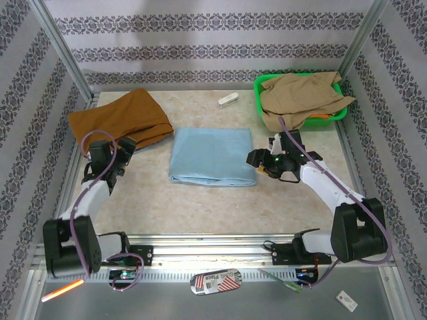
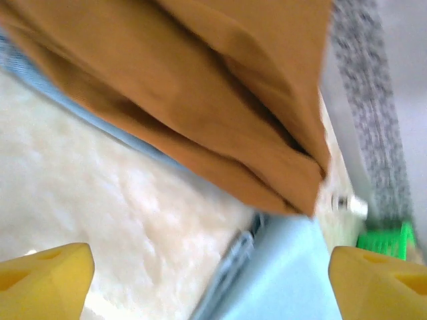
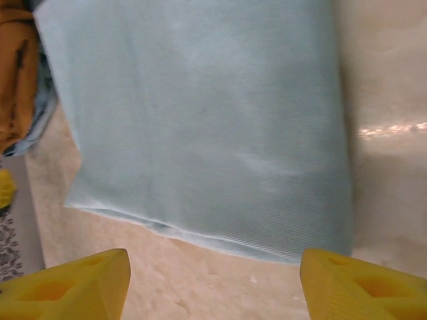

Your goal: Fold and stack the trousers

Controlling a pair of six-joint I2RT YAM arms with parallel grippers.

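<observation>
The pale sky-blue trousers [image 1: 212,157] lie folded into a flat rectangle at the table's middle. My right gripper [image 1: 257,160] hovers just off their right edge, open, with nothing between its yellow fingertips [image 3: 363,287]. In the right wrist view the trousers [image 3: 207,113] spread ahead of the right gripper [image 3: 213,290], folded edge nearest. My left gripper [image 1: 127,148] sits left of the trousers, open and empty. In the blurred left wrist view the left gripper [image 2: 212,287] faces a corner of the trousers [image 2: 293,273].
A rust-orange garment [image 1: 120,119] lies folded at the back left, touching the trousers' left corner [image 2: 213,100]. A green basket [image 1: 337,113] at the back right holds a tan garment [image 1: 303,97]. A small white object [image 1: 228,101] rests near the back wall.
</observation>
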